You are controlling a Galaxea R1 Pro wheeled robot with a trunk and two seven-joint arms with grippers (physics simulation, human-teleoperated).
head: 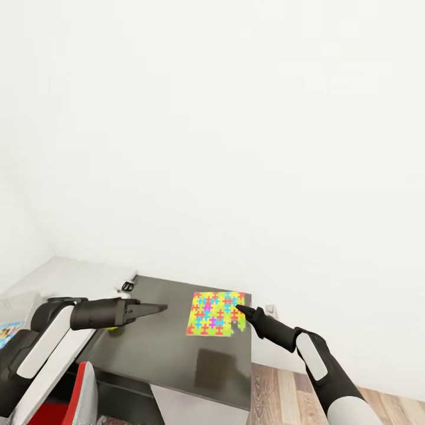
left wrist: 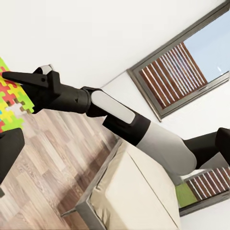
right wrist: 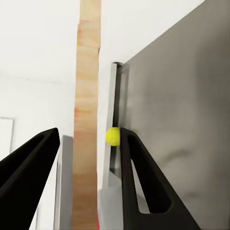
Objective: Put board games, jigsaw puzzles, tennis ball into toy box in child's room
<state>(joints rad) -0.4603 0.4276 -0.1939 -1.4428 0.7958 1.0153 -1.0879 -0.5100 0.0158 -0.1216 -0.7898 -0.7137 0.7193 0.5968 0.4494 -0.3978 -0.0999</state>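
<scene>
Held up off the table at lower centre of the head view, the jigsaw puzzle (head: 216, 313) looks thin, light and stiff. Your right gripper (head: 241, 309) holds it; your left gripper (head: 160, 307) stands wide apart.

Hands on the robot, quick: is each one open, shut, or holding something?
Left hand: open, holding nothing.
Right hand: holding the jigsaw puzzle.
</scene>
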